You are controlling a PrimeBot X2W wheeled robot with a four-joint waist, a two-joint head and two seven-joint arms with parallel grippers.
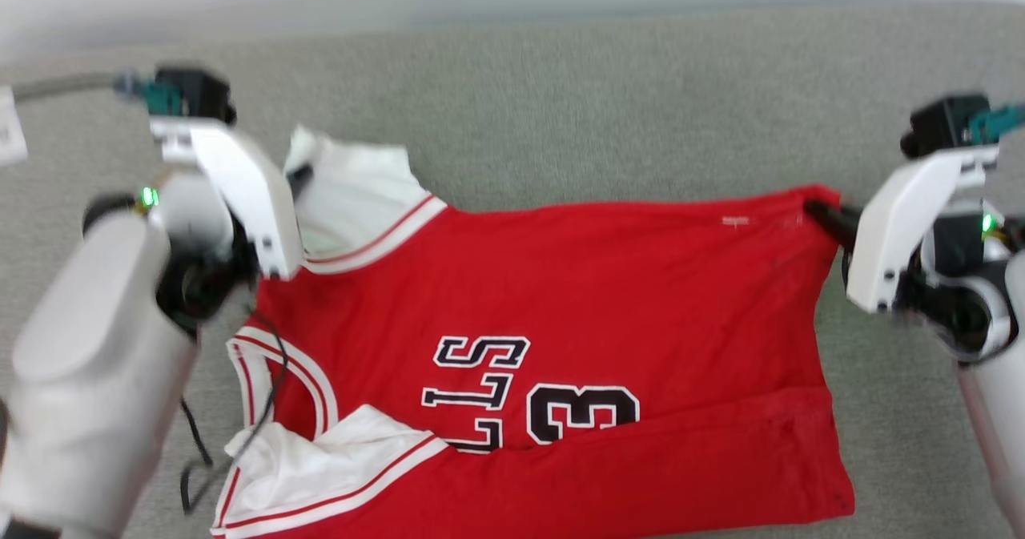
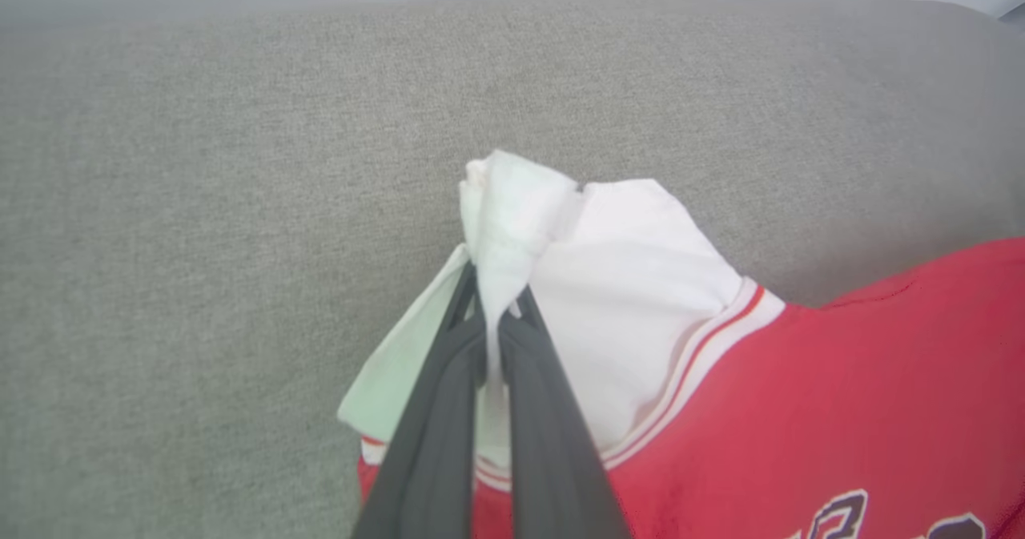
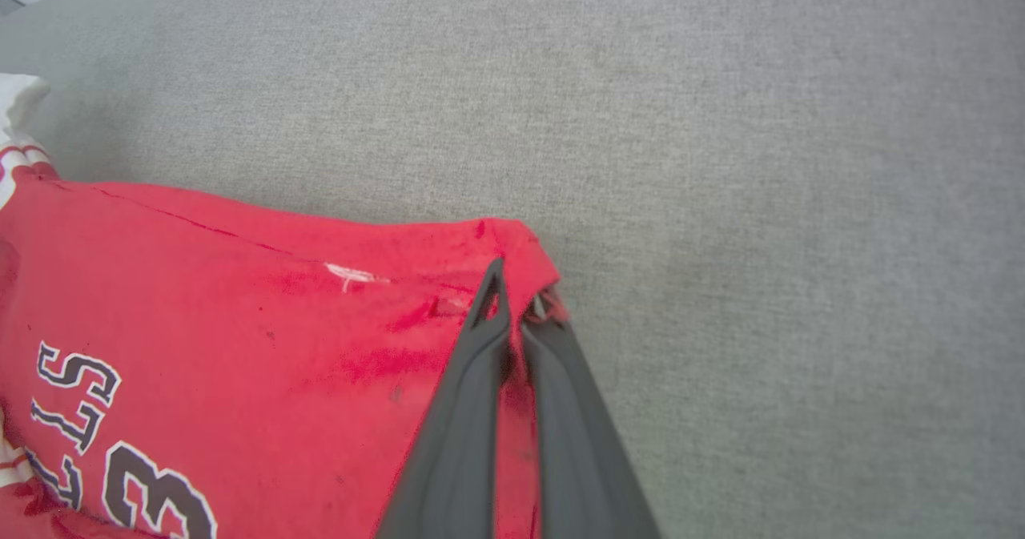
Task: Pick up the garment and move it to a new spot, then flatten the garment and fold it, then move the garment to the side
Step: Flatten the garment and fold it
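Note:
The garment (image 1: 576, 283), a red jersey with white sleeves, striped trim and black lettering, lies spread sideways on the grey surface, its near edge folded over. My left gripper (image 2: 495, 303) is shut on the bunched white far sleeve (image 2: 512, 203); in the head view that gripper (image 1: 295, 177) sits at the jersey's far left. At the far right, my right gripper (image 3: 515, 287) is shut on the red hem corner (image 3: 520, 243), seen in the head view at the gripper's (image 1: 815, 209) dark tips. The near white sleeve (image 1: 320, 459) lies crumpled at the lower left.
Grey fabric surface (image 1: 608, 98) extends behind and to both sides of the jersey. A thin black cable (image 1: 192, 459) hangs beside my left forearm at the lower left. A pale wall or edge runs along the top of the head view.

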